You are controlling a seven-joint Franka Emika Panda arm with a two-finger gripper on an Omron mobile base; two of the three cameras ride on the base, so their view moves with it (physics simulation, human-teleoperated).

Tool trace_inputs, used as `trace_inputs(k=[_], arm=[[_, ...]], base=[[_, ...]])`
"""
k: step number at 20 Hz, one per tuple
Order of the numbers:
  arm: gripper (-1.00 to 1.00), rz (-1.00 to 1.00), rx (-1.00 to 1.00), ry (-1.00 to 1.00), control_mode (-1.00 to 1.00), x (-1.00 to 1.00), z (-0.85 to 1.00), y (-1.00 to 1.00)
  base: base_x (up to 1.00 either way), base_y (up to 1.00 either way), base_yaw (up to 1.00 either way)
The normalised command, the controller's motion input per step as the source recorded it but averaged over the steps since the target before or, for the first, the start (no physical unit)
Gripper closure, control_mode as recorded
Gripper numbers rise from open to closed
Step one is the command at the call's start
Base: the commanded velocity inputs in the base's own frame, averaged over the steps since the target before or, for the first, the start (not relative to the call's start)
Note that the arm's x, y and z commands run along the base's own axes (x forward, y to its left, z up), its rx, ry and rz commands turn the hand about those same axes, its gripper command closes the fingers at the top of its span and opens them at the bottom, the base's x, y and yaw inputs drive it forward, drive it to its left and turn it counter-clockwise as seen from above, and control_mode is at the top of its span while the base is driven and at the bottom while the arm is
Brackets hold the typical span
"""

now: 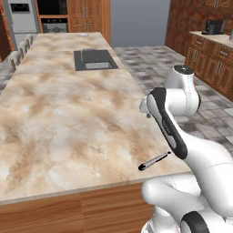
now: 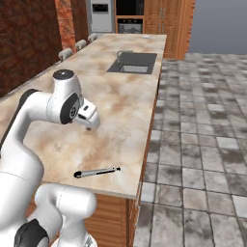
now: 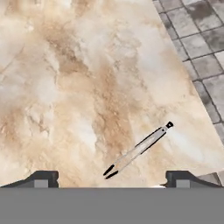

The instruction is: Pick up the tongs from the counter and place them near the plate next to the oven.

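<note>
Tongs (image 3: 138,149) lie flat near the counter's (image 1: 68,127) front corner, close to its floor-side edge, untouched; gripper (image 3: 111,178) hovers above them, jaws wide apart, nothing held. Approach step, by the look of it: next calls for descending and aligning across the shaft. Far along the counter past the sink (image 1: 94,59), plate (image 1: 82,34) sits near the oven (image 1: 54,25).

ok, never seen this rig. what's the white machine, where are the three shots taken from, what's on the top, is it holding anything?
It is a rendered kitchen with a white jointed robot arm on a driving base. Two pictures come from cameras on the base, behind the arm to its left and right. The third looks down along the claw, whose dark tips stand wide apart, holding nothing. On the beige-and-brown marbled stone counter lie slim silver-grey tongs near the close edge, untouched. Farther along sit a dark sink and a small pale plate, with the black oven beyond.
</note>
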Motion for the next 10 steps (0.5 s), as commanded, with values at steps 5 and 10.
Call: trace_inputs(k=[5,10], arm=[[-1.0,-0.67,0.19,0.01,-1.0,-0.16,-0.7,0.0],[-1.0,-0.63,0.2,0.09,-1.0,-0.12,-0.69,-0.04]], base=[[0.0,0.0,0.0],[0.0,0.0,0.0]])
